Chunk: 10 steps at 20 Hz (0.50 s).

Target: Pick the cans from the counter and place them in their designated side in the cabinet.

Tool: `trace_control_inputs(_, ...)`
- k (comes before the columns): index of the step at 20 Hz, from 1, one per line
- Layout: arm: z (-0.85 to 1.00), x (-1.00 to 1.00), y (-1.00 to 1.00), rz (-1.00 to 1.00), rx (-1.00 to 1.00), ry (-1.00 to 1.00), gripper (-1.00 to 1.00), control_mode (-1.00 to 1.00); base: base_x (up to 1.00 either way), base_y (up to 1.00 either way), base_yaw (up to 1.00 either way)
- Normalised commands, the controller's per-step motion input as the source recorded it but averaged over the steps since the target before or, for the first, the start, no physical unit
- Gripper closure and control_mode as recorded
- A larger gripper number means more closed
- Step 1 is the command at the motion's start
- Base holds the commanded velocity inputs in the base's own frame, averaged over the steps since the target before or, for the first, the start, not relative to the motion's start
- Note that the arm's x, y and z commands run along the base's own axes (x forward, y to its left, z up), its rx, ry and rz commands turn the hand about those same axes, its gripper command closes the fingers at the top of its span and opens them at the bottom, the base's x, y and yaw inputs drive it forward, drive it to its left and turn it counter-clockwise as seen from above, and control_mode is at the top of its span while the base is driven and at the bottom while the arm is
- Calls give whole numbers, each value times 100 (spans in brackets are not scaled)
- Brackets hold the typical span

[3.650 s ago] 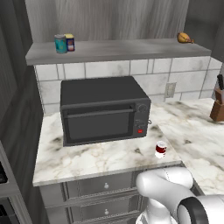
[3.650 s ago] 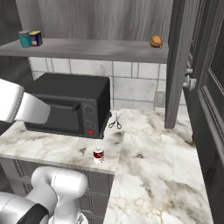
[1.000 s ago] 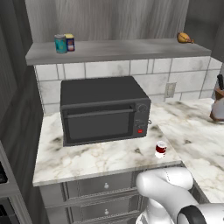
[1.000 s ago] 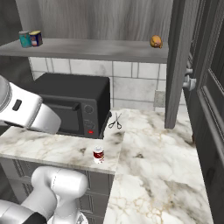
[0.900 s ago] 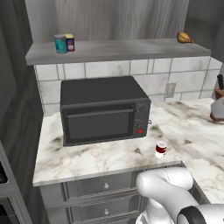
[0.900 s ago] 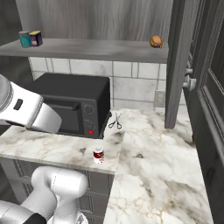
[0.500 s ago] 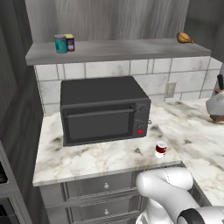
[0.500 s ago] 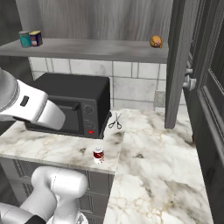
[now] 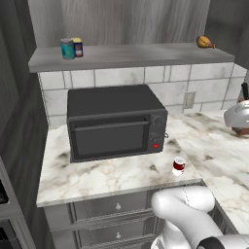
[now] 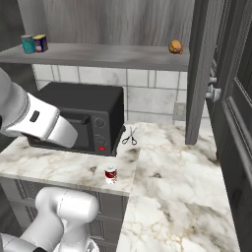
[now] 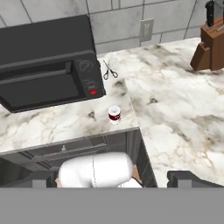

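The red can with white bands [image 9: 178,166] [image 10: 111,174] stands upright near the front edge of the marble counter [image 9: 112,175], right of the microwave. In the hand view the red can [image 11: 114,114] lies far below, just above centre. My gripper [image 11: 109,179] is open, its fingertips [image 11: 190,178] wide apart with nothing between them, high over the counter's front edge. The yellow-topped dark blue can [image 9: 77,47] [image 10: 40,43] stands on the cabinet's shelf board [image 9: 136,56] at its left end.
A teal can [image 9: 67,48] touches the blue can's left side. A brown food item [image 9: 205,43] lies at the shelf's right end. A black microwave [image 9: 114,121] fills the counter's left. Scissors [image 10: 130,136] lie to the right of it, a knife block [image 11: 212,41] stands at the far right, and an open cabinet door [image 10: 202,74] hangs on the right.
My arm has swung: its white link has slid further right across the microwave in the right base view, and a rounded part has come in at the left base view's right edge. The cans stay put.
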Motion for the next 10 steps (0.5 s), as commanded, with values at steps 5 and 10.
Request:
trace_control_inputs(5,-13,8,-1,-4,2,0,-100,-100,0,0,0)
trace_control_inputs(10,-12,9,0,-3,0,0,-100,-100,0,0,0)
